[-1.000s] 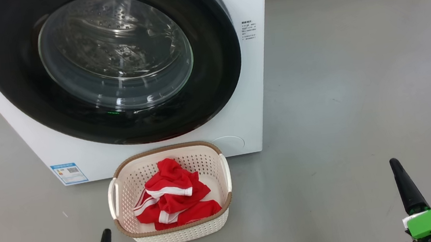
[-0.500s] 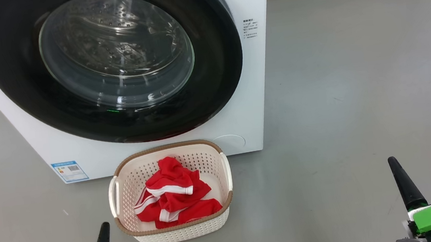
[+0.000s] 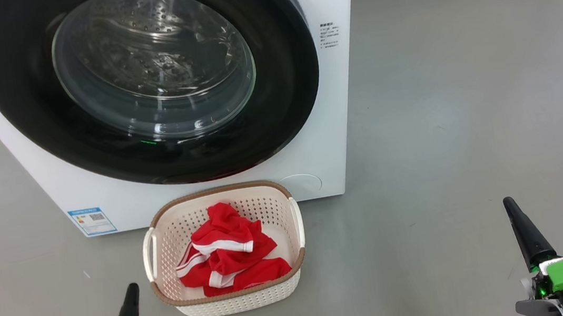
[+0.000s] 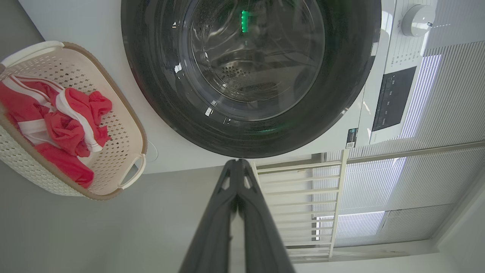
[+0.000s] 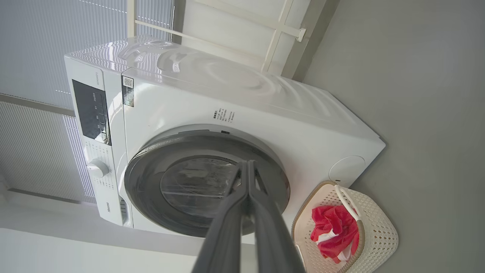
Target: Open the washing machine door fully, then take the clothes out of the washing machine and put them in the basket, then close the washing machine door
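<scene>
glossy black door (image 3: 22,118), perforated plastic basket (image 3: 234,302)

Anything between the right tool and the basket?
Nothing but floor. In the head view, a bare stretch of grey floor separates the right tool from the basket, which holds the clothes.

floor (image 3: 466,105): grey | on it: washing machine (image 3: 334,146), basket (image 3: 240,303) just beside

The head view is looking down and forward, fairly near, at the washing machine (image 3: 346,119) and the basket (image 3: 234,304) on the floor (image 3: 466,105). The left wrist view is pointing along the left hand (image 4: 238,161) at the door (image 4: 159,94), rolled sideways. The right wrist view is facing it along the right hand (image 5: 248,163) from further off. All three are sharing door and basket.
</scene>
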